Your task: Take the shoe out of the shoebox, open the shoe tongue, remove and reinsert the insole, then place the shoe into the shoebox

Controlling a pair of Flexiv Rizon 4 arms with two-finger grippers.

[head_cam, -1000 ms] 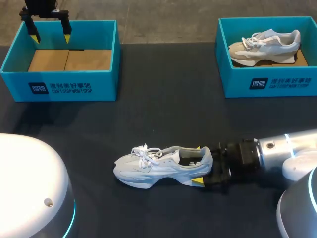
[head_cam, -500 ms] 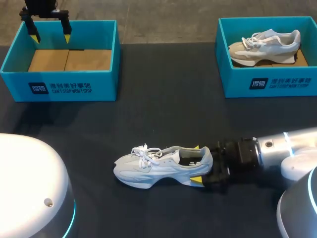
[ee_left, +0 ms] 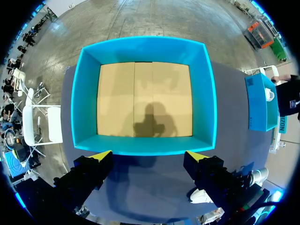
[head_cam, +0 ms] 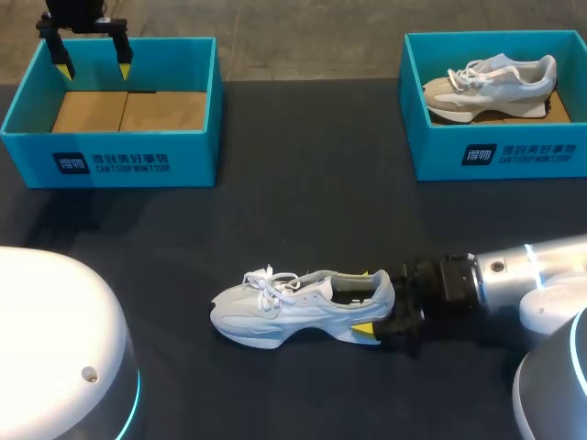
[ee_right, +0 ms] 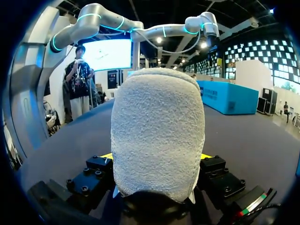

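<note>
Your right claw (head_cam: pixel 366 302) clamps the shoe (head_cam: pixel 275 307) by its heel, likely steadying it on the desk (head_cam: pixel 303 183). Your left claw (head_cam: pixel 93 67) hangs wide over the empty far-left shoebox (head_cam: pixel 110 160).

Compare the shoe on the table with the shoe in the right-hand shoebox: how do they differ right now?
The shoe on the table rests on the bare tabletop; the boxed shoe sits inside the right shoebox. The shoe on the table has its heel clamped between the right gripper's fingers; the boxed shoe is touched by nothing. Both are pale laced sneakers, upright on their soles, toes toward the head view's left.
</note>
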